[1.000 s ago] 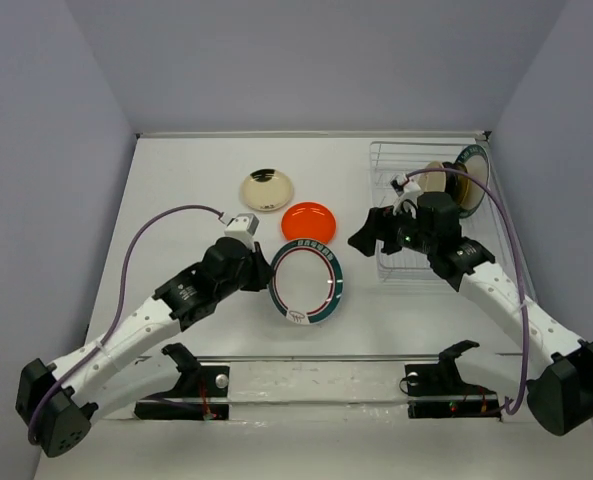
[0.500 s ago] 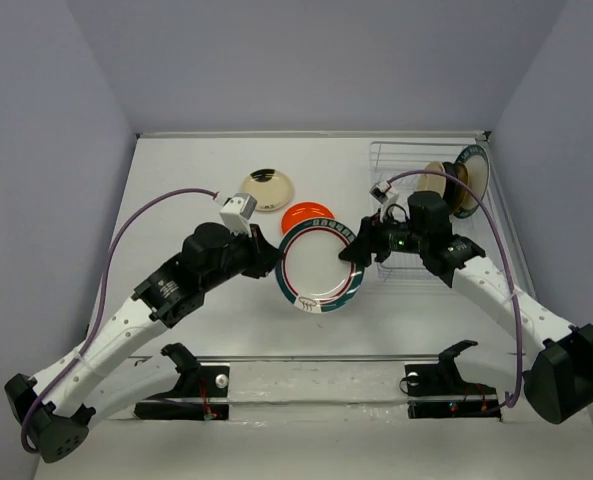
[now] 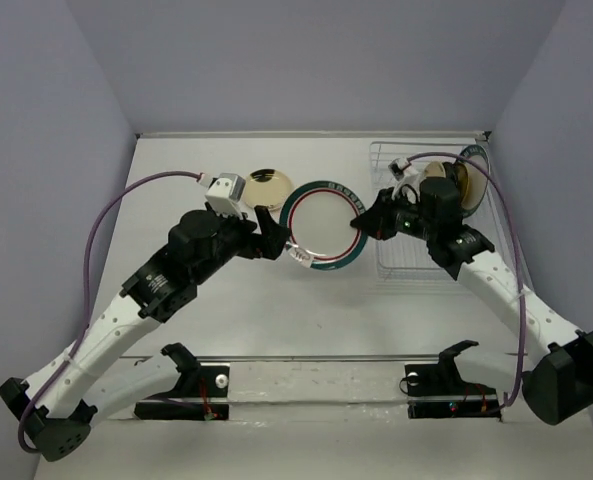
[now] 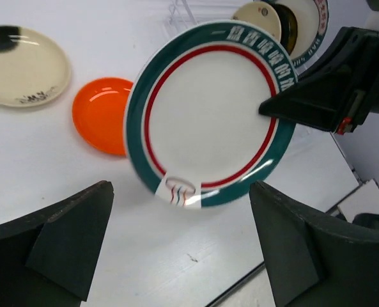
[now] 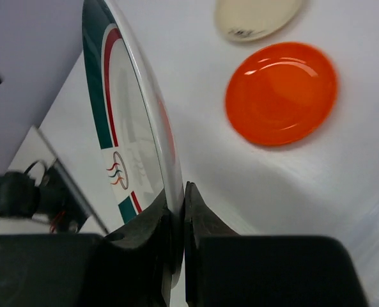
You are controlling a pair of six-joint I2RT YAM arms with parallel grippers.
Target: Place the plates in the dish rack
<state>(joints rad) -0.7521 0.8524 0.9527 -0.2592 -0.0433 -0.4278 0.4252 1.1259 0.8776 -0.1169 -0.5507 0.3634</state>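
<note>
The right gripper (image 3: pixel 361 222) is pinching the right edge of a teal-rimmed plate (image 3: pixel 323 223), holding it tilted up off the table (image 3: pixel 226 310) in the middle of the top view, just left of the dish rack (image 3: pixel 398 263) at the upper right. The left gripper (image 3: pixel 276 240) is sitting at the plate's lower left, its fingers spread wide and touching nothing. An orange-red plate (image 4: pixel 103 114) and a cream plate (image 3: pixel 267 184) are lying flat on the table, and racked plates (image 3: pixel 434 178) are standing at the rack's far end
</note>
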